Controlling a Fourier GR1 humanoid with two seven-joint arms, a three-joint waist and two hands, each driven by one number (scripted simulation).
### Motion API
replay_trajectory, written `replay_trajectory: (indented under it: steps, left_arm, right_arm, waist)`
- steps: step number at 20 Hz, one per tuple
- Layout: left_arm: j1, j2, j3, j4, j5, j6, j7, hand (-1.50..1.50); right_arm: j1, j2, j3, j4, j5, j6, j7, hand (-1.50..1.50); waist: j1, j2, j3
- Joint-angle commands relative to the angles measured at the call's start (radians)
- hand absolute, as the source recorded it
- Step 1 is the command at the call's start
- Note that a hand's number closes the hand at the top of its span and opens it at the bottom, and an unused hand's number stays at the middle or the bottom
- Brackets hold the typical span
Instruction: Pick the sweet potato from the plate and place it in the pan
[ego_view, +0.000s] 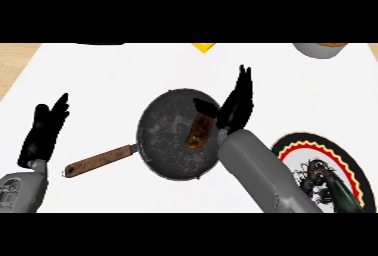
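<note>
The pan (177, 134) sits mid-bench (111, 75), with its wooden handle (100, 161) pointing lower left and open bench surface above and to its left. The sweet potato (199, 132), an oblong brown piece, lies inside the pan near its right rim. The right hand (235, 107) stands over that rim with its fingers straight, holding nothing. The patterned plate (325, 160) lies lower right. The left hand (46, 127) rests open at the left.
</note>
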Motion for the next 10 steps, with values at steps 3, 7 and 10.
replay_trajectory:
  steps: [3, 7, 10]
  left_arm:
    - [0.038, 0.027, 0.03, 0.002, 0.009, -0.011, 0.01, 0.0]
    - [0.056, 0.004, 0.046, 0.041, -0.002, 0.029, -0.028, 0.0]
    - [0.133, 0.022, 0.063, -0.018, 0.017, 0.011, -0.028, 0.0]
  right_arm:
    - [-0.007, 0.006, 0.044, 0.036, 0.011, -0.259, 0.124, -1.5]
    - [0.08, 0.006, 0.01, -0.048, 0.106, -0.243, 0.164, -1.5]
    - [0.229, 0.006, 0.008, -0.171, 0.182, -0.238, 0.157, -1.5]
  waist:
    - [-0.042, -0.02, -0.002]
    - [-0.109, -0.035, -0.004]
    - [-0.124, -0.044, -0.004]
